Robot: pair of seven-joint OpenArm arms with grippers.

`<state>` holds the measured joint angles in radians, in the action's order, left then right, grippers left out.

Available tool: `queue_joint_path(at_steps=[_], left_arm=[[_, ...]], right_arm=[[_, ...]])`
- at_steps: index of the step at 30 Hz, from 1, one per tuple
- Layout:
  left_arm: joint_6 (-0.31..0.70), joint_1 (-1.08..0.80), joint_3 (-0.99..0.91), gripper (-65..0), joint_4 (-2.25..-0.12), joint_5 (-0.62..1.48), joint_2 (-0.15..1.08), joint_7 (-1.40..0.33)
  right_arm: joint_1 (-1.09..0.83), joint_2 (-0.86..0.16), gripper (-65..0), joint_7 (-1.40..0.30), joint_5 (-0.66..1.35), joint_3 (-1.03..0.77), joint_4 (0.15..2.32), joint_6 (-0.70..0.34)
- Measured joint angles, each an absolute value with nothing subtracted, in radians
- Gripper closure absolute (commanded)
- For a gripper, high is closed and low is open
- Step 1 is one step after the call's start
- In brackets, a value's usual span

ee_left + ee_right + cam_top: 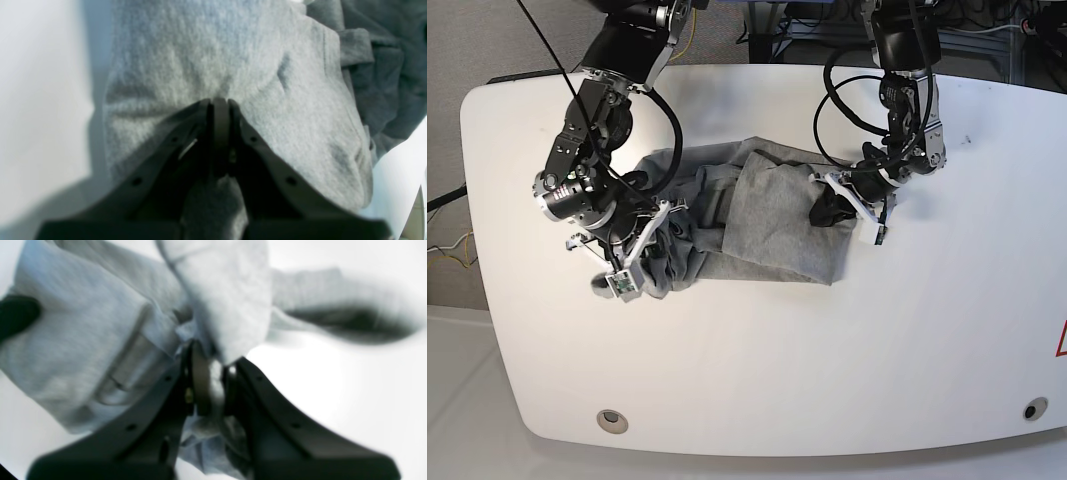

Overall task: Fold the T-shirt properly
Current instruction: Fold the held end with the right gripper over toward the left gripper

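I see the T-shirt point(762, 225) lying crumpled near the middle of the white table point(757, 390), somewhat toward the far edge — a broad grey panel on top, darker bunched folds along its left side in the base view. No lettering shows.

Left gripper point(220, 101): jaws drawn together, pinching a ridge of grey cloth at the shirt's end nearer the table's right edge; fabric puckers around the tips.

Right gripper point(213, 363): jaws clamped on a wad of cloth at the shirt's opposite end, toward the left edge. A hemmed fold — I cannot tell whether sleeve or bottom edge — hangs beside it in the right wrist view, which is blurred.

Both arms reach in from the far edge.
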<state>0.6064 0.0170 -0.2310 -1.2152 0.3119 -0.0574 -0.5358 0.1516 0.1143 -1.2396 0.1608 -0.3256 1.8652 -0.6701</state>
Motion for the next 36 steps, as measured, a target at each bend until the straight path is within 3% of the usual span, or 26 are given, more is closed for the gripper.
queue_joint_path(at_steps=[16,36], left_arm=[[0.606,0.017,-0.231,-1.4,-1.214,0.312,-0.057,-0.533],[0.606,0.017,-0.23,-1.4,-1.214,0.312,-0.057,-0.533]], right_arm=[[0.124,0.153,0.0,-1.239,0.164,-0.11,1.892,-0.671],[0.114,0.15,0.0,-1.239,0.162,0.021,1.89,-0.671]])
